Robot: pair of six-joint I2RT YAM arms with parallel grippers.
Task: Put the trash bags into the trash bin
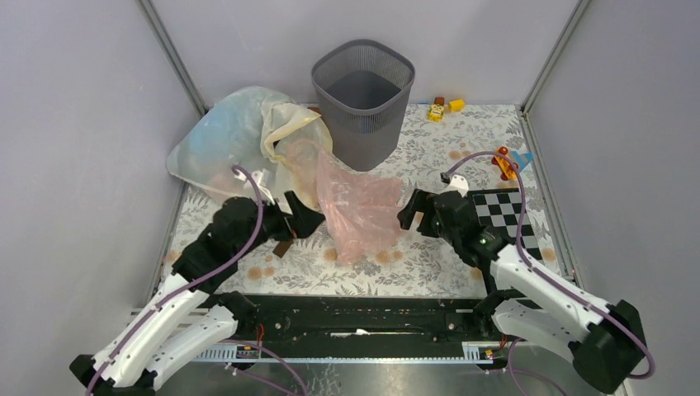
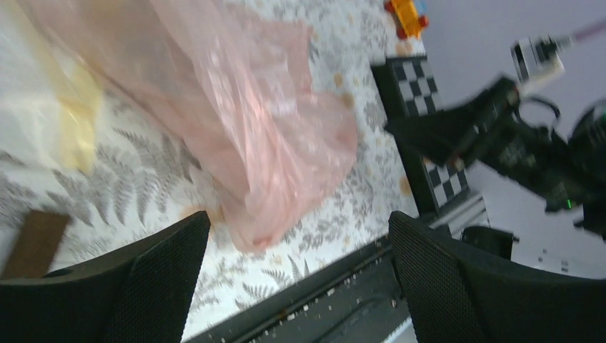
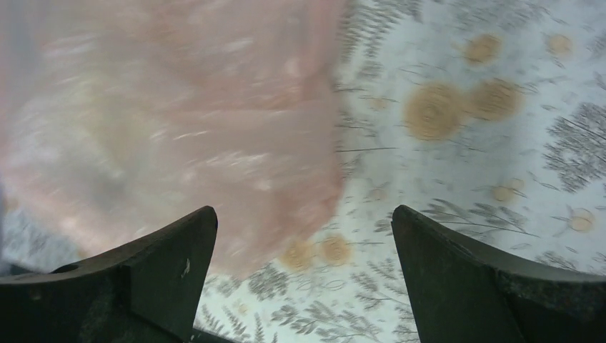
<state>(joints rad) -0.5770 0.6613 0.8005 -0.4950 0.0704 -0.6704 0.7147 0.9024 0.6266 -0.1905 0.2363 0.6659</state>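
The pink trash bag point(image 1: 359, 206) lies crumpled mid-tabletop point(image 1: 429, 264), before the trash bin point(image 1: 363, 103) at the far edge. The left claw point(image 1: 307, 216) and right claw point(image 1: 410, 213) flank it, both spread wide and empty.

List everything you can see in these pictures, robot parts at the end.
pink bag: one, pale pink, crumpled at centre
trash bin: one, dark grey mesh, upright, back centre
whitish bag: one, cloudy with cream-yellow rim, back left
small blocks: a few, yellow and brown, back right
orange toy: one, orange-red, right edge
checkerboard: one, black and white, right side
brown block: one, brown, left of centre, near side
floral cloth: one, grey-white, under everything
left gripper: one, black, open, left of the pink bag
right gripper: one, black, open, right of it
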